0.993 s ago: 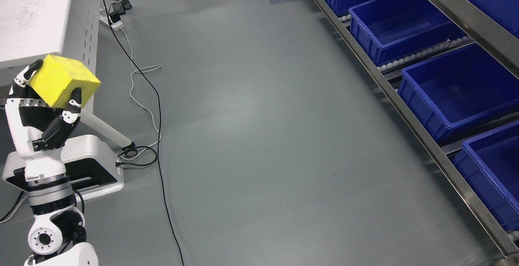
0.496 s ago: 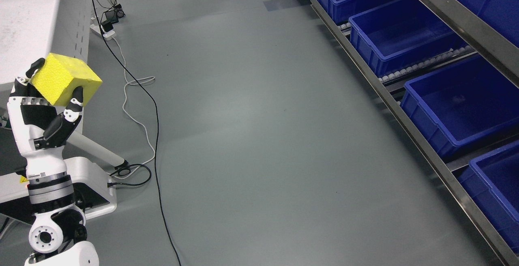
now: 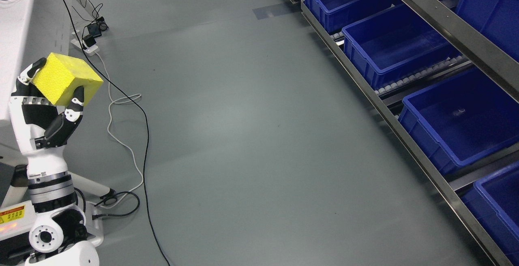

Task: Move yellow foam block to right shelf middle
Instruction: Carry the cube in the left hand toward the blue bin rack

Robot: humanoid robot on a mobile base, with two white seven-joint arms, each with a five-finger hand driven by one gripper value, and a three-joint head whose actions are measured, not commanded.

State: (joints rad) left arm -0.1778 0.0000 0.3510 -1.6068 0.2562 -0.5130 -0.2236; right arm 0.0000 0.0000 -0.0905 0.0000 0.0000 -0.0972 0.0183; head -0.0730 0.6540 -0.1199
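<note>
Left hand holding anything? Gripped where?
Yes: the left hand holds the yellow foam block from below, fingers on two opposite sides.

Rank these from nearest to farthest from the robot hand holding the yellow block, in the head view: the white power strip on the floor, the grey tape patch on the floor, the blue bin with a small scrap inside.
Measured from the left robot hand:
1. White power strip, just above it on the left.
2. Grey tape patch, top middle.
3. Blue bin with the scrap, far right on the shelf.
</note>
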